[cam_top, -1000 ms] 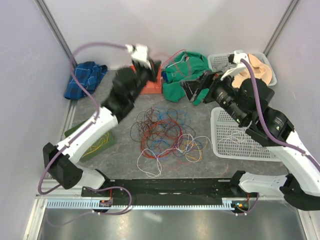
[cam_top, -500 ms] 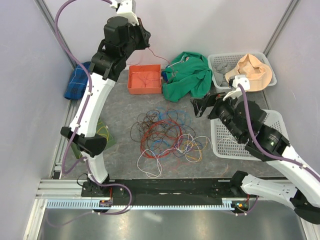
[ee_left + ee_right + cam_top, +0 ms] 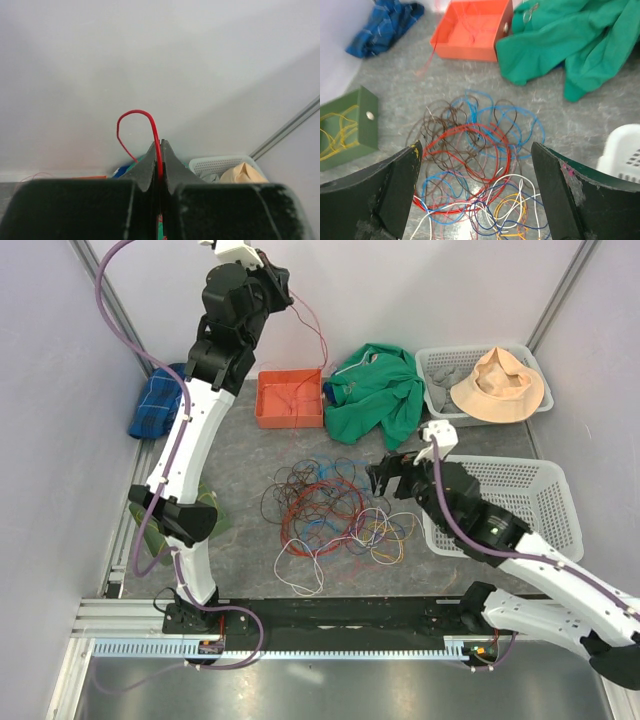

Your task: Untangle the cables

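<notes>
Cables (image 3: 335, 512): a loose heap of thin looping wires in red, blue, brown, white, yellow and orange, lying mid-table (image 3: 240, 455) just beside the white basket (image 3: 540, 502).
Red wire (image 3: 156, 145): a single strand apart from the heap, running from the left jaws down into the orange box (image 3: 290, 400).
Left jaws: clamped on the red wire and held high above the orange box, close to the back wall.
Right jaws: spread wide, holding nothing, hovering over the right side of the heap.
Handling, as judged: very light, limp and smooth-coated. A strand is likely to slip from a slack pinch, and pulling one will likely drag its neighbours wherever loops cross.
Fragility, as judged: low. The hazard is drawing knots tighter, not breakage.
Hold point, as judged: an outlying loop or free end at the rim, such as the white loop (image 3: 298, 562) on the near side. Avoid the dense centre, where several strands would be taken at once.
</notes>
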Controlling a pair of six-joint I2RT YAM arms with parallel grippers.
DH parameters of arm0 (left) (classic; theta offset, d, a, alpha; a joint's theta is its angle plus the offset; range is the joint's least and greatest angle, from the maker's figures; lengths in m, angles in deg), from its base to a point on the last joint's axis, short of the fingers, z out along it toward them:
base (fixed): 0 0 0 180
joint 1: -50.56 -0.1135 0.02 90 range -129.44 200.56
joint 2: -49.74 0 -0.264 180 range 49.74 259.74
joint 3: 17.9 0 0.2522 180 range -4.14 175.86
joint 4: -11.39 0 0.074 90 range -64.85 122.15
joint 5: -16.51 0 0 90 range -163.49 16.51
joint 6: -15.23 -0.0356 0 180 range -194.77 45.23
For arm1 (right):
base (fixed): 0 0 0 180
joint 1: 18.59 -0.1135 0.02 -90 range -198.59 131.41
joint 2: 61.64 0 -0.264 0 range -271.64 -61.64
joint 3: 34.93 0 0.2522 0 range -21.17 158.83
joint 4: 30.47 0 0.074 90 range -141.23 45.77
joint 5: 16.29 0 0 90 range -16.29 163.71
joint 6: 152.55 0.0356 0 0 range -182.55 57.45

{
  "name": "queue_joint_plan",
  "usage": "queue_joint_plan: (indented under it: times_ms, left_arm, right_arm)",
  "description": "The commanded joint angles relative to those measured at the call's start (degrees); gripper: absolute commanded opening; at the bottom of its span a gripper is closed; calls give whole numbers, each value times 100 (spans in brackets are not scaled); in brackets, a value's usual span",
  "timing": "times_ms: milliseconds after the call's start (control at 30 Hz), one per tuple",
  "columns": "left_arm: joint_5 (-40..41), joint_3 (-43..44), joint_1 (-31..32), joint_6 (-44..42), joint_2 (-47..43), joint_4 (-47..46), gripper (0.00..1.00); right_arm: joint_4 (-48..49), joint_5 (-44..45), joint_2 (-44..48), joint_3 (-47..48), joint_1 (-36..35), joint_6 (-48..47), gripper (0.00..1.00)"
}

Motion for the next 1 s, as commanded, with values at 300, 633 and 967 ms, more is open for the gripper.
queue_joint_plan:
  times_ms: [300, 633, 967]
  left_arm:
    - [414, -140, -20, -299, -26, -1318, 2]
    - [459, 158, -284, -590, 773, -2110, 2]
    - [529, 159, -495, -888, 1467, -3383, 2]
  right_arm:
    - [1398, -540, -244, -963, 8, 490, 98]
    - [994, -232, 538, -1350, 8, 420, 98]
    - [1038, -178, 917, -2035, 8, 578, 98]
